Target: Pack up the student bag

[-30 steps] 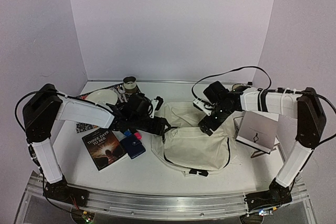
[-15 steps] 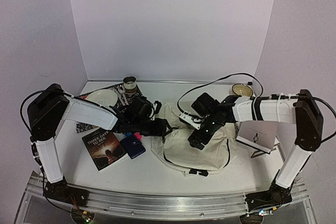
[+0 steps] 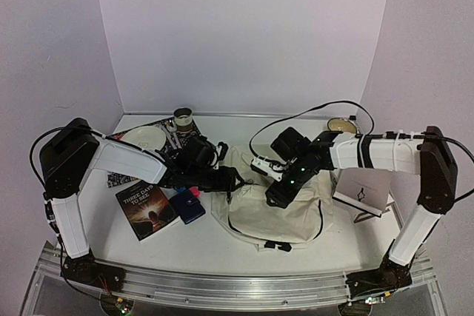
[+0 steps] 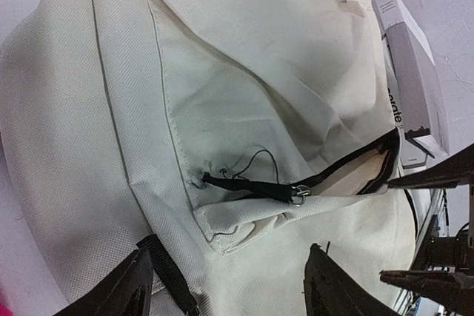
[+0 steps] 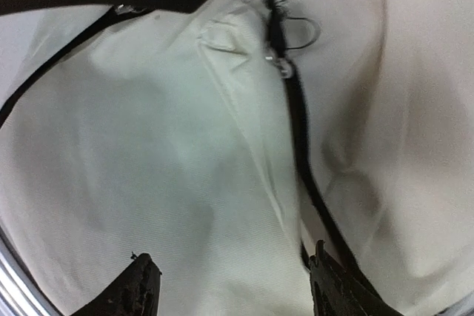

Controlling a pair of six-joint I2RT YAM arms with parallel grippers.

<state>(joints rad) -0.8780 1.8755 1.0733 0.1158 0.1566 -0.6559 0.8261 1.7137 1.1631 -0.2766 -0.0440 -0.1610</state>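
Overhead, the backpack (image 3: pixel 274 216) lies mid-desk (image 3: pixel 185 246), slightly toward four o'clock, with the left pincer (image 3: pixel 231 180) at its nine o'clock edge and the right pincer (image 3: pixel 275 196) above its middle. Left wrist view: jaws spread, released, over cream fabric and a black zipper (image 4: pixel 348 172). Right wrist view: jaws likewise apart, gripping nothing, the zipper running toward twelve o'clock.

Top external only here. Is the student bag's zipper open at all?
Observer: Partly. Left wrist shows the student bag with its zipper parted beside a metal ring, pale inside showing in the gap.
Operator: Right gripper on it?
Observer: Not gripping. Right wrist shows the right gripper with jaws apart over bare fabric, the zipper running down toward one finger.
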